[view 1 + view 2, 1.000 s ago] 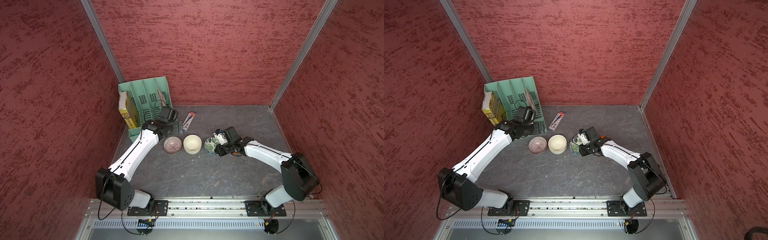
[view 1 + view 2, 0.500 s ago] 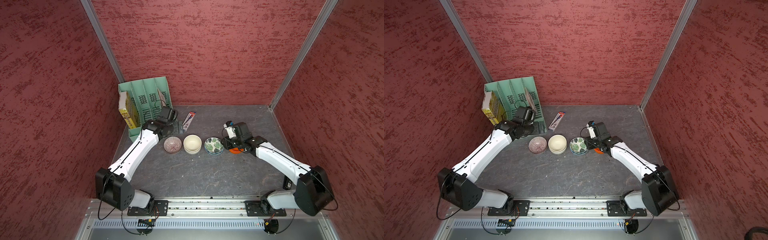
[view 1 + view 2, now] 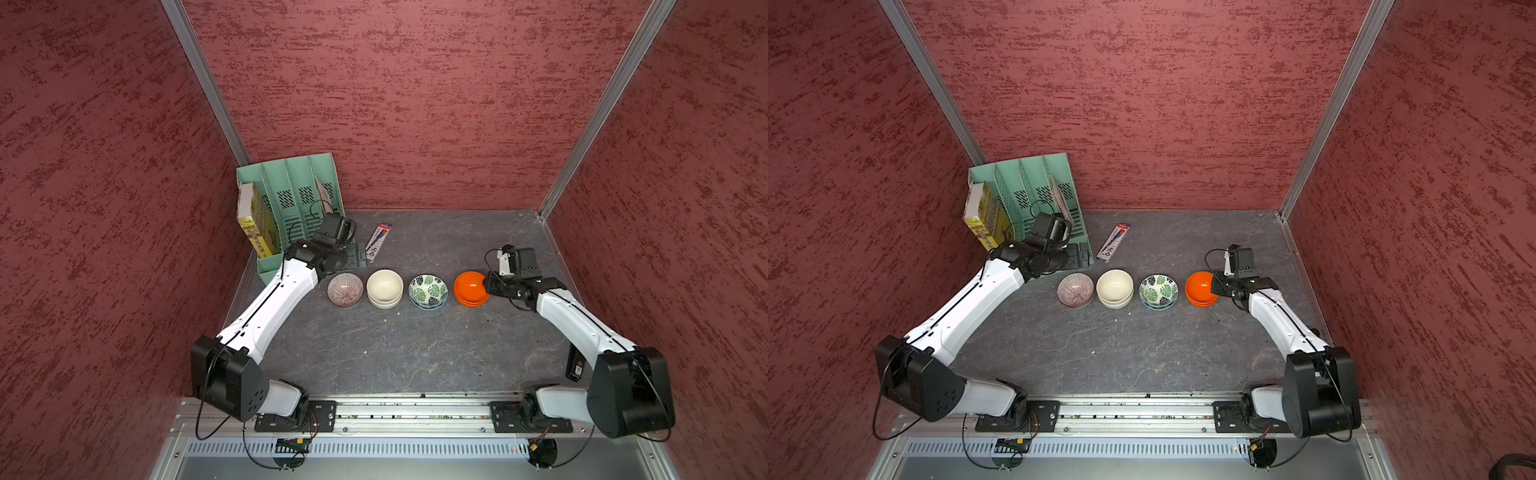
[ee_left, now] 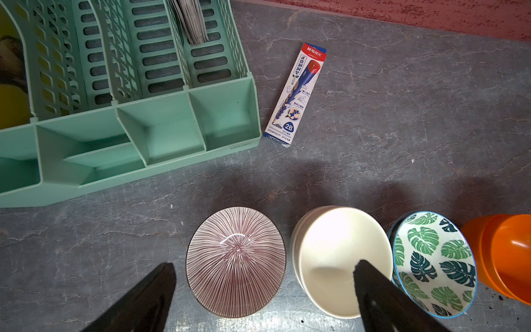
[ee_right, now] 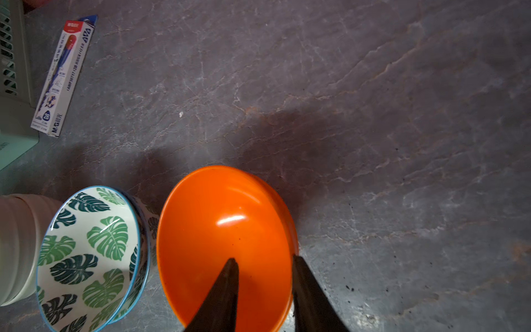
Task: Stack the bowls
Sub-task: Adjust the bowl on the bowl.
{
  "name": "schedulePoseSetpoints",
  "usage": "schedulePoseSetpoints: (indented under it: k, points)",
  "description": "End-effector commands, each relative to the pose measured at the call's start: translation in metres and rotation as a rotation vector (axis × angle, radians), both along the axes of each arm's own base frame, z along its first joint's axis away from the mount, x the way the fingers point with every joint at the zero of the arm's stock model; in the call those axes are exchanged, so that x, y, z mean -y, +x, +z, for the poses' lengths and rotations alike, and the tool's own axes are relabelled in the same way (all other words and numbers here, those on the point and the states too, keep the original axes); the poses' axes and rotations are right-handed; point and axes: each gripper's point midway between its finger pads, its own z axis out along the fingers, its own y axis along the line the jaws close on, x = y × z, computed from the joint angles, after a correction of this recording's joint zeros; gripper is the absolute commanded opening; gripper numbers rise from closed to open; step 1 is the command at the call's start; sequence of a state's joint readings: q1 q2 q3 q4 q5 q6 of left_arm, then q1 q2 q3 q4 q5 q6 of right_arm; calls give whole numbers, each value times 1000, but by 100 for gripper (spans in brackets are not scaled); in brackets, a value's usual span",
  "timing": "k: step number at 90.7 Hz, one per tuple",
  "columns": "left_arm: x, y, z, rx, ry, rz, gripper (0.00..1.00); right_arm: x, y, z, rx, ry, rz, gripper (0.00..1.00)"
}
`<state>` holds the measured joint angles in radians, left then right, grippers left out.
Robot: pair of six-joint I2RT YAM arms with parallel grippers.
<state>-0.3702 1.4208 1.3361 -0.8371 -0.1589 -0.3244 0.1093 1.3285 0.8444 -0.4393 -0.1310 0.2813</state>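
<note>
Four lots of bowls stand in a row on the grey table: a purple-grey lined bowl [image 3: 345, 289], a cream stack [image 3: 384, 286], a leaf-patterned stack [image 3: 428, 291] and an orange stack [image 3: 467, 286]. My right gripper [image 5: 264, 258] is at the right rim of the top orange bowl [image 5: 218, 230]. It is open, with one finger inside the bowl, the other outside the rim, and a clear gap between them. My left gripper [image 4: 263, 270] hangs wide open above the purple-grey bowl [image 4: 235, 264] and the cream bowl [image 4: 339, 253], holding nothing.
A green file rack [image 3: 291, 195] with a yellow book [image 3: 253, 224] stands at the back left, just behind my left gripper [image 3: 357, 257]. A pencil box [image 3: 378, 241] lies beside it. A small black device [image 3: 575, 365] sits by the right wall. Red walls close in three sides.
My right gripper let go at the leaf-patterned stack, moved right across the orange stack and now sits at its right rim with the jaws wider. The left arm has not moved.
</note>
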Motion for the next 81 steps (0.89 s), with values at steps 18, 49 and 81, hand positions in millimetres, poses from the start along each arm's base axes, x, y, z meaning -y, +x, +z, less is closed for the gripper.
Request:
schedulePoseSetpoints:
  k: [18,49,81]
  points:
    - [2,3,11,34,-7,-8,100,2,-1,-17,-30,39,-9,21]
    - [3,5,11,32,-4,-10,100,8,-4,-25,-41,41,-23,15]
    - [3,4,8,28,-2,-10,100,3,1,-32,-50,101,-12,9]
